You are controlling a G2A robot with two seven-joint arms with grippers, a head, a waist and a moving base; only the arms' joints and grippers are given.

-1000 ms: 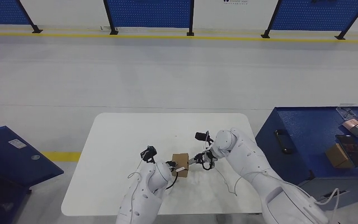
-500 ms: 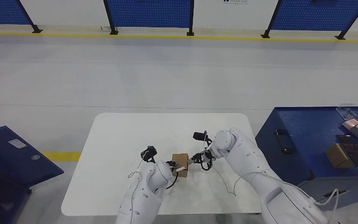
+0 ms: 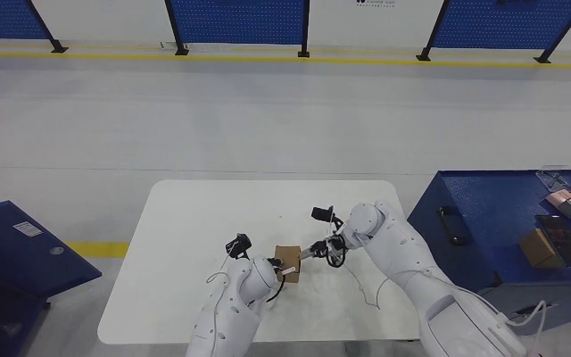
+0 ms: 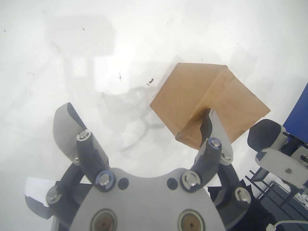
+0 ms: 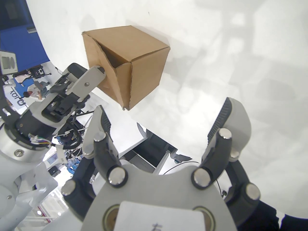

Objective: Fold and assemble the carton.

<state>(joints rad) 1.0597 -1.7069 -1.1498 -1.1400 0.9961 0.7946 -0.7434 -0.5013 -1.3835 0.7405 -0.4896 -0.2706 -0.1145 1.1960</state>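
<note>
A small brown carton (image 3: 288,264) stands on the white table (image 3: 178,232), one end open with loose flaps. In the left wrist view the carton (image 4: 192,102) has one finger (image 4: 213,123) of my open left gripper (image 4: 137,112) pushed into the open end, while the other finger is far off over bare table. My right gripper (image 5: 166,111) is open and hangs a short way off the carton (image 5: 142,56), touching nothing. From above, the left gripper (image 3: 277,266) and the right gripper (image 3: 314,252) flank the carton.
A blue cabinet (image 3: 482,223) stands right of the table with a brown box (image 3: 539,248) on it. A blue stand (image 3: 36,259) sits to the left. Thin cables (image 3: 357,287) trail from the right arm onto the table.
The right arm swung a little toward the carton and back. The carton and left gripper have stayed in about the same place.
</note>
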